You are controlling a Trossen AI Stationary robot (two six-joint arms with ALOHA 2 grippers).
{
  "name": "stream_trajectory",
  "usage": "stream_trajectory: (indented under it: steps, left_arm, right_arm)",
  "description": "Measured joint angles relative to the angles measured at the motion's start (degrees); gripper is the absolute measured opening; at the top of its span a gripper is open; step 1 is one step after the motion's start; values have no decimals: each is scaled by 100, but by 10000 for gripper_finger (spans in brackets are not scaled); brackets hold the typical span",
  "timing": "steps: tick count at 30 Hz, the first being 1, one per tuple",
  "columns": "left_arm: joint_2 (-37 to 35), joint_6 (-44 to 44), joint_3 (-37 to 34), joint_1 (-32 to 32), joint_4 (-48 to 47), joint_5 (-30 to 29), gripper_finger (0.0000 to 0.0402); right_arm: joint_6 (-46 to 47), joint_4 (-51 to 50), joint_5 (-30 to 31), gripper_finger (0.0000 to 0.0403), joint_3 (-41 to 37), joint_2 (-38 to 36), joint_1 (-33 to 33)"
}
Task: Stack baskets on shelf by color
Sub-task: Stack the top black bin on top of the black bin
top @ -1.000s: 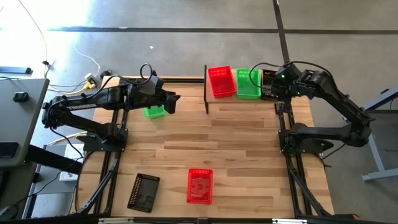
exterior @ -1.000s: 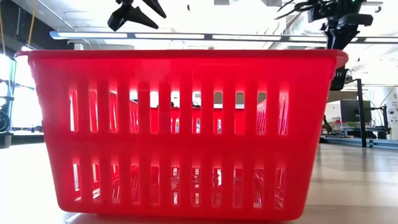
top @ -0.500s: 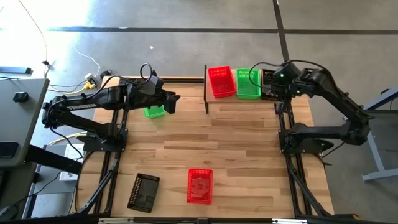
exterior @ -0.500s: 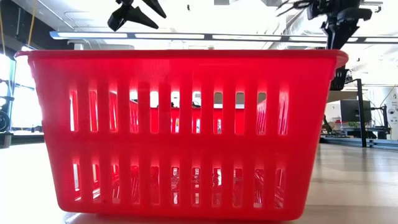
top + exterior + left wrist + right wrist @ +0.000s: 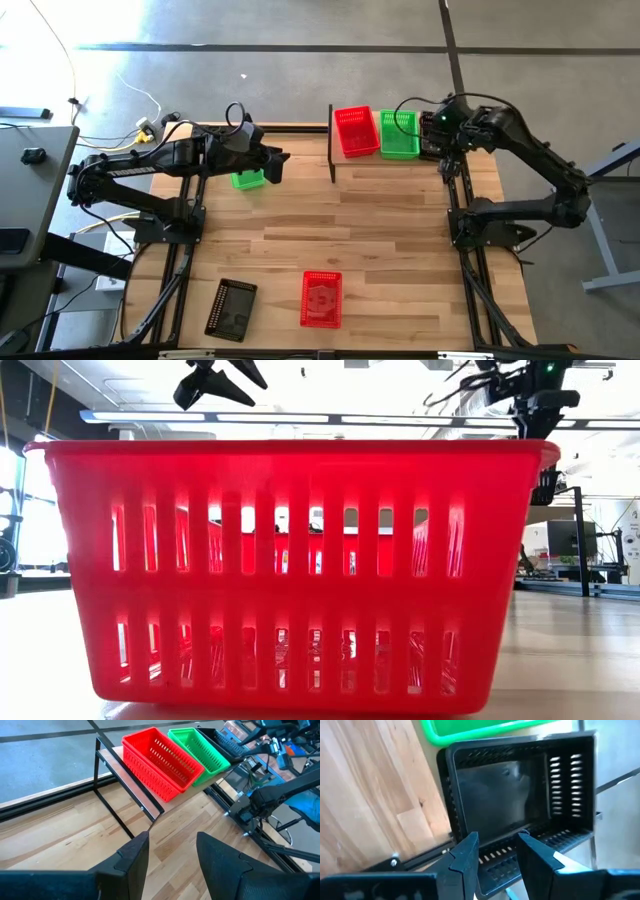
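shelf (image 5: pixel 372 160): red basket (image 5: pixel 355 132), green basket (image 5: pixel 399 134), black basket (image 5: pixel 520 800) sorted by colour; right gripper (image 5: pixel 497 851) released over black; left gripper (image 5: pixel 167 851) open, waiting.

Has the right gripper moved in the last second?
Yes. In the high view the right gripper has shifted left, toward the green basket on the shelf, above the black basket.

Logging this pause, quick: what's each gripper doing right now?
Left gripper: open, empty, above the table.
Right gripper: open, at the black basket on the shelf, not gripping it.
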Motion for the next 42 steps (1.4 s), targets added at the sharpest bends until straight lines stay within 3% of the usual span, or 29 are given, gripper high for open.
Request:
stream_trajectory:
  steps: [13, 22, 26, 35, 42]
  left_arm:
    - [0, 3, 0, 0, 0, 0, 154]
    - [0, 4, 0, -1, 0, -2, 154]
    - [0, 4, 0, 1, 0, -5, 154]
    - [0, 4, 0, -1, 0, -17, 154]
    - [0, 4, 0, 0, 0, -11, 154]
  right_arm:
    - [-19, -163, 624, 118, -6, 187, 0]
    - [198, -100, 164, 118, 594, 184, 4]
    - [240, -107, -190, 118, 440, 197, 4]
    - [452, -34, -267, 118, -170, 200, 4]
    - [515, -26, -210, 118, -187, 191, 6]
